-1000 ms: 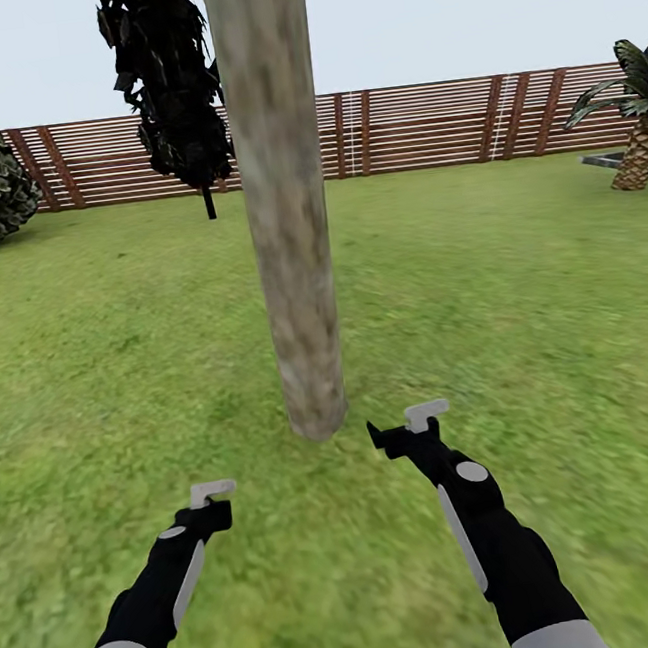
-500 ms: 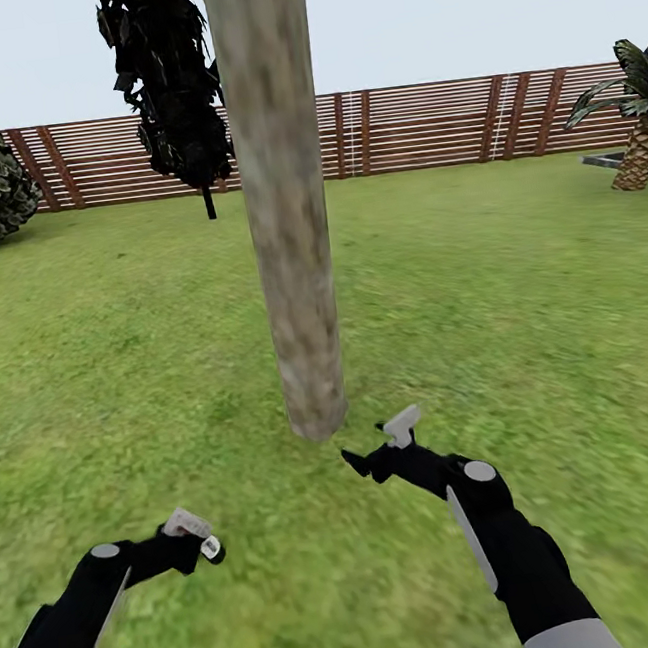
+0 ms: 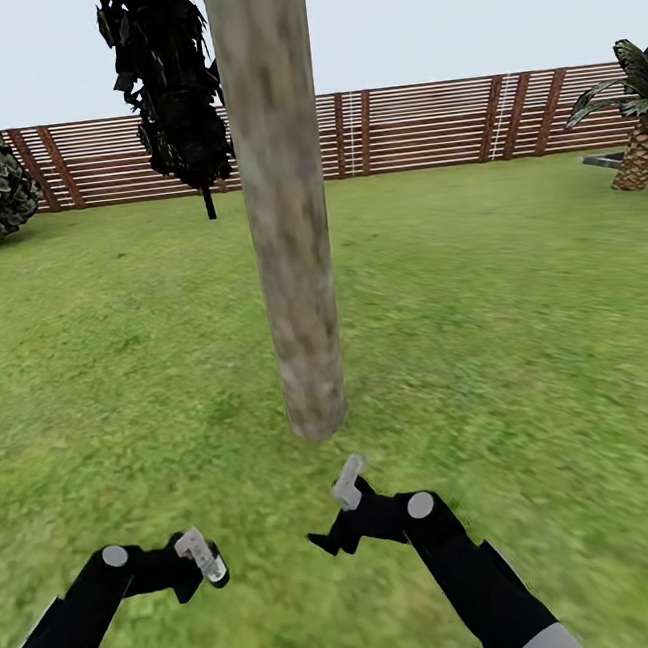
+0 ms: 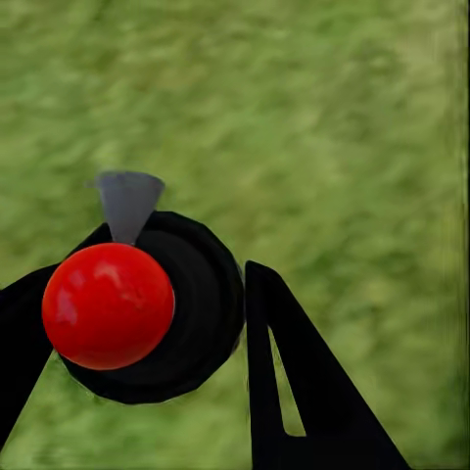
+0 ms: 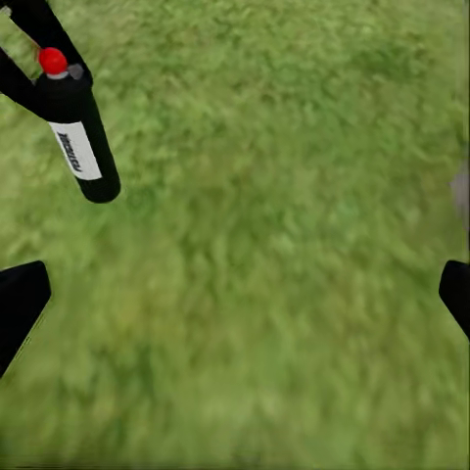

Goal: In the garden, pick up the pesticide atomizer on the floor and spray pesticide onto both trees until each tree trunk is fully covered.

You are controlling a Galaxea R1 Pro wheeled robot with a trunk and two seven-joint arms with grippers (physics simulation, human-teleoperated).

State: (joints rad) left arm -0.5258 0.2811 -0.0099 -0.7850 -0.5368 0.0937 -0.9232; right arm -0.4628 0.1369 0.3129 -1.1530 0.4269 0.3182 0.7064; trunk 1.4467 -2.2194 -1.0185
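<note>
Left claw pinches the pesticide atomizer at seven o'clock: light, rigid, probably slick; grip just by the red cap. Right claw spread.

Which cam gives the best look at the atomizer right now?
Right wrist view: the atomizer shows side-on, red cap, dark body and white label, over grass. Left wrist view gives its red top from above, between the left hand's fingers. Head view shows it tiny.
</note>
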